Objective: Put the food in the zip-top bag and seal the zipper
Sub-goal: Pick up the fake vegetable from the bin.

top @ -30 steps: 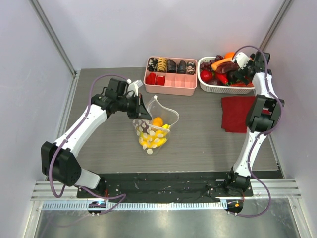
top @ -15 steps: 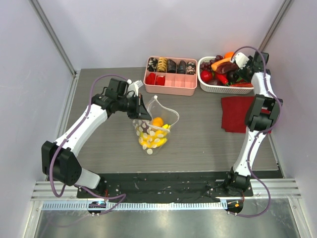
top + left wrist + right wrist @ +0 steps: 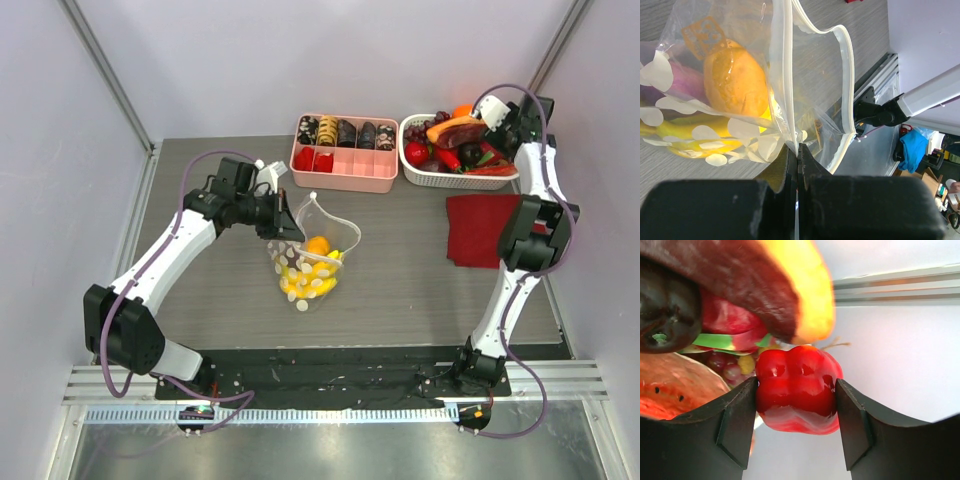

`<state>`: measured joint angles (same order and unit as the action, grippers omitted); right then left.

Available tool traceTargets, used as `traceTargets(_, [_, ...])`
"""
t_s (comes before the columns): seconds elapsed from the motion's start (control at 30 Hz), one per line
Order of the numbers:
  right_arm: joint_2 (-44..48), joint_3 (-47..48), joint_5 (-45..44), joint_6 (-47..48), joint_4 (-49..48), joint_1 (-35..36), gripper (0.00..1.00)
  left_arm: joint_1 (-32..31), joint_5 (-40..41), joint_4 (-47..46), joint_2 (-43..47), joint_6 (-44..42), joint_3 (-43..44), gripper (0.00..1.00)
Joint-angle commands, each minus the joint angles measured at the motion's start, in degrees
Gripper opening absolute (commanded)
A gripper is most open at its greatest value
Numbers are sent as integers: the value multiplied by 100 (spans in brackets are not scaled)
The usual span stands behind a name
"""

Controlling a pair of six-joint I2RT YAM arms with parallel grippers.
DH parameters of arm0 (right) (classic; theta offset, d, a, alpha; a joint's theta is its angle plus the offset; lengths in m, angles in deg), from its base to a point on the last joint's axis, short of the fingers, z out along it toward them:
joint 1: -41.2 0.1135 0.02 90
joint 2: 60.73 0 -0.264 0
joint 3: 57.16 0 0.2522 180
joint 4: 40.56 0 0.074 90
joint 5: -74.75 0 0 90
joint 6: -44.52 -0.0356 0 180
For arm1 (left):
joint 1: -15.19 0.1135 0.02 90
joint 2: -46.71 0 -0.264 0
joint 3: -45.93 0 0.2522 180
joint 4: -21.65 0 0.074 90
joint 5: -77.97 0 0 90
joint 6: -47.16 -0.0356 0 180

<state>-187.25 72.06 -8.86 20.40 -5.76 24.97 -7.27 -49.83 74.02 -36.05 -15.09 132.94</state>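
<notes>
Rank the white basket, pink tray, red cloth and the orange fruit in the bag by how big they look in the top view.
1. Basket and tray: they look about equal, so no ranking between them.
2. Cloth: clearly smaller.
3. Orange fruit: smallest by far.

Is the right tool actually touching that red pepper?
Touching. The right wrist view shows the right tool with both fingers pressed against opposite sides of the red pepper, with no gap on either side.
</notes>
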Motion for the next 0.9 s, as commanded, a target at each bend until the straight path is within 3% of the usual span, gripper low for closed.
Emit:
traceTargets(0.0, [760,3,257,-145,-47,-21,41,31,-149,-64,50,-138,22,0])
traceTargets(0.2, [1593,-24,878,-980,224,-38,39,40,-140,-82,85,-147,-22,0])
traceTargets(0.47, [2772,425,2592,-4142,1569,567,33,40,-228,-170,120,-226,-39,0])
traceTargets(0.67, [3949,-636,3736,-7117,1106,1464,30,40,-289,-187,85,-279,-22,0])
traceTargets(0.8, [4697,-2216,3922,-8220,209,2289,29,40,-552,-284,111,-287,-57,0])
traceTargets(0.87, [4864,-2466,3696,-8241,155,2930,28,40,-727,-424,164,-252,-101,0])
